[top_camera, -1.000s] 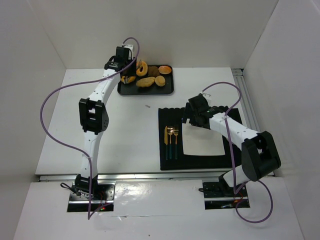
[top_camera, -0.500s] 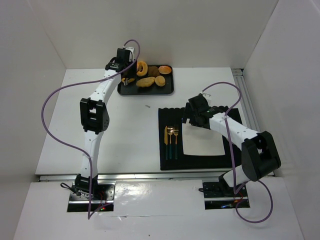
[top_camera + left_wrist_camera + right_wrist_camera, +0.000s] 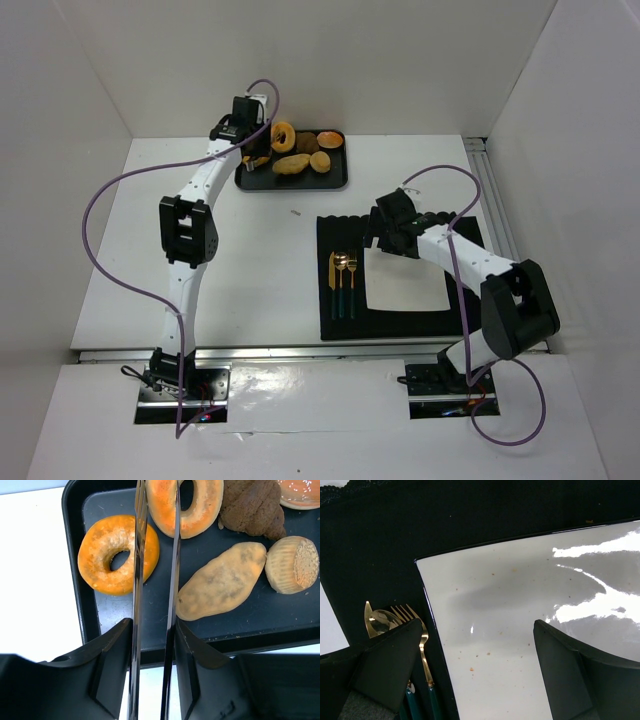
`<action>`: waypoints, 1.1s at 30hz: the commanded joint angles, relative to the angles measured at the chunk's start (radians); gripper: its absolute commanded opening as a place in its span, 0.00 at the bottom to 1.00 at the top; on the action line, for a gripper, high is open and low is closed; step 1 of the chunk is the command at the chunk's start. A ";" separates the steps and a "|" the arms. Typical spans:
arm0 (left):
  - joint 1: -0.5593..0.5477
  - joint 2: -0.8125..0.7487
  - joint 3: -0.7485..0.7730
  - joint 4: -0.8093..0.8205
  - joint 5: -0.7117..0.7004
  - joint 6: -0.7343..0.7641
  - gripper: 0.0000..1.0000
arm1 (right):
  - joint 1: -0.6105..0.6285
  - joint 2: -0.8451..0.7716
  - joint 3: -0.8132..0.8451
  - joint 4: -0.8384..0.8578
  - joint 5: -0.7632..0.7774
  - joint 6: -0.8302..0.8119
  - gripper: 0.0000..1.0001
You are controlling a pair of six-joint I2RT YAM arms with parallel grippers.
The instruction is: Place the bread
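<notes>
A black tray (image 3: 90,620) holds several breads: an orange ring bread (image 3: 200,510), an orange donut (image 3: 102,565), an oval loaf (image 3: 222,580), a brown croissant (image 3: 252,505) and a muffin (image 3: 292,562). My left gripper (image 3: 157,490) has long thin blades closing on the left side of the ring bread. In the top view the left gripper (image 3: 262,140) is at the tray's left end, by the ring bread (image 3: 283,135). My right gripper (image 3: 477,665) is open and empty just above a white square plate (image 3: 520,605), at its left part.
The plate (image 3: 405,280) lies on a black placemat (image 3: 340,228) at the right, with gold and teal cutlery (image 3: 343,283) on the mat to the left of the plate. A small dark speck (image 3: 296,212) lies on the white table between the tray and the mat.
The ring bread in the left gripper is still on the tray and now shows as a full ring. The right arm has hardly moved.
</notes>
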 commanded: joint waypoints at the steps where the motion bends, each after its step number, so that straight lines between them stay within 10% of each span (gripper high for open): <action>1: -0.001 0.002 0.031 0.013 0.016 0.026 0.50 | 0.009 0.007 0.036 0.049 0.005 -0.003 0.99; 10: -0.001 -0.084 -0.055 0.042 0.007 0.036 0.11 | 0.009 0.007 0.045 0.049 0.005 -0.003 0.99; 33: -0.065 -0.409 -0.259 0.031 -0.058 0.074 0.00 | 0.009 -0.080 0.048 0.016 0.051 0.006 0.99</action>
